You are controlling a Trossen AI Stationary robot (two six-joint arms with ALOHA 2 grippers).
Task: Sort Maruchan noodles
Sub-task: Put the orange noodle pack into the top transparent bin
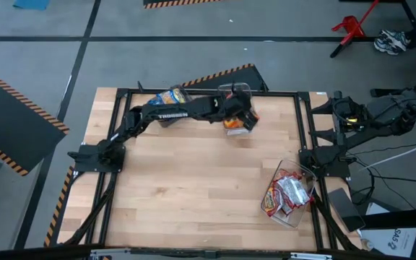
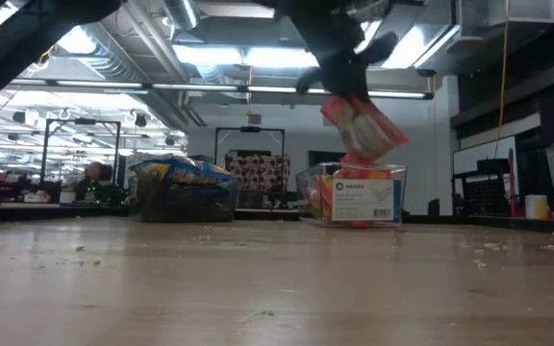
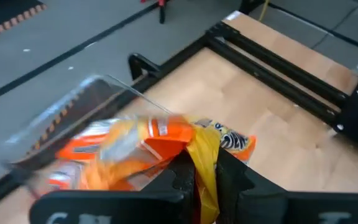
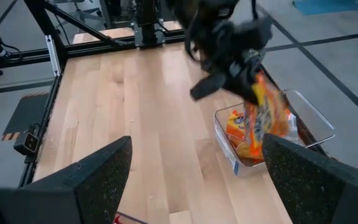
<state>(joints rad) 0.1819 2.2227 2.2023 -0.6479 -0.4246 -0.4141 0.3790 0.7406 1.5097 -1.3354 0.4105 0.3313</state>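
One orange noodle packet hangs pinched in the left end effector above a clear bin; right end effector spread wide

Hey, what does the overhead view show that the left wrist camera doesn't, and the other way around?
Only the high view shows the bin of red packets near the right arm, the blue-and-yellow packets at the far edge, and the right gripper parked off the table. Only the left wrist view shows the left fingers pinching the orange packet. Both show the left gripper over the clear bin of orange packets.
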